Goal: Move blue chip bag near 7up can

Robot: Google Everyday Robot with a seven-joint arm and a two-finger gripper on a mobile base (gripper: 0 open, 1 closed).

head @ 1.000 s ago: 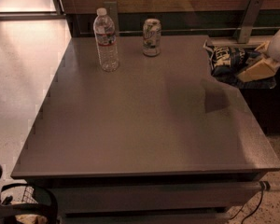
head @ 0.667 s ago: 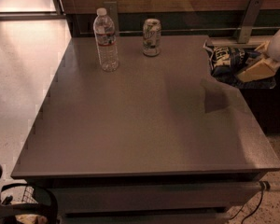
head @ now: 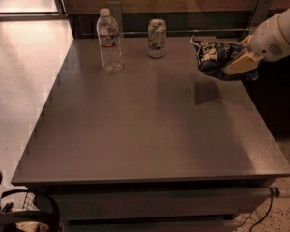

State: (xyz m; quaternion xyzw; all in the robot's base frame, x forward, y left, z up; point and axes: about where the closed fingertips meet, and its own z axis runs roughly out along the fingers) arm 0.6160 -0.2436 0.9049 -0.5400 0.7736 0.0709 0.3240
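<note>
The hand is up at the right side of the gray counter, near the back. It is on the end of a white arm that comes in from the right edge. The hand is clamped on the blue chip bag, with a tan finger pressed against the bag's right side. The bag is dark blue and all crumpled, with pale letters on it. It hangs in the air a little above the counter, and a dark shadow lies on the counter just under it. The 7up can stands up straight at the back of the counter, to the left of the bag and apart from it. A clear water bottle with a white cap stands farther left, past the can and a bit closer to the front. The bag touches only the hand.
</note>
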